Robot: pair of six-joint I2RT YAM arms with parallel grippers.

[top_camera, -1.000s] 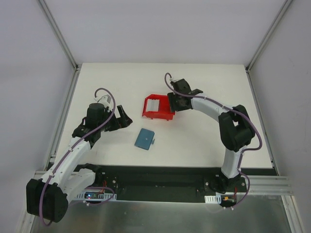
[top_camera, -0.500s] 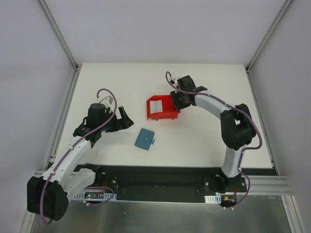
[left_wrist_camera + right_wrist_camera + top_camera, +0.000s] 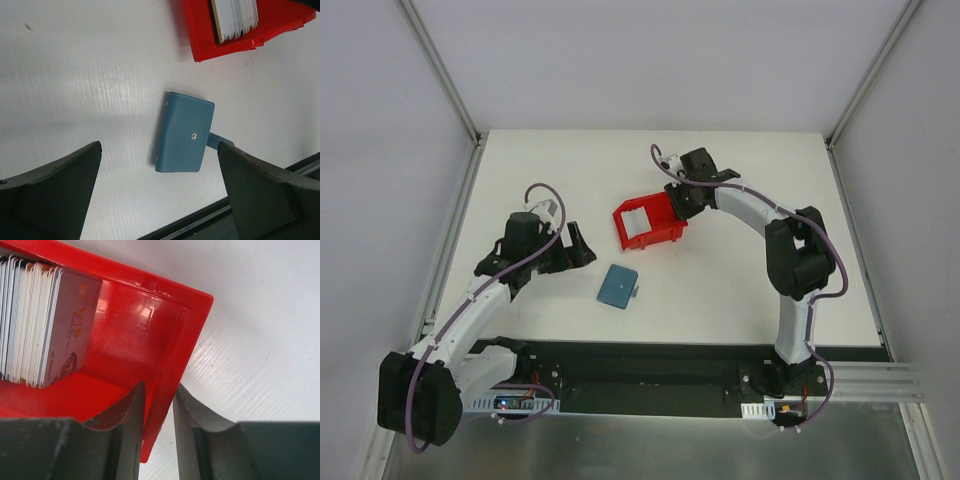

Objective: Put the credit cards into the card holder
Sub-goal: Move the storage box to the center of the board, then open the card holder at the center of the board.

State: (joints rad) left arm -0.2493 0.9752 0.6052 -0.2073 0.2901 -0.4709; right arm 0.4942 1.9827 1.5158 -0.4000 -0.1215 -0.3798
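From above, the card holder (image 3: 618, 286) lies closed on the desk (image 3: 740, 290) between the arms, near the red bin (image 3: 658, 238) holding the credit cards (image 3: 638, 217). The left wrist view shows the left claw (image 3: 159, 150) spread wide above the holder, touching nothing. In the right wrist view the right claw (image 3: 159, 395) stands narrow, pinching the bin's side wall; the cards stand on edge inside in a packed row. Shifting the bin probably calls for a square, level pinch so the stack stays put.
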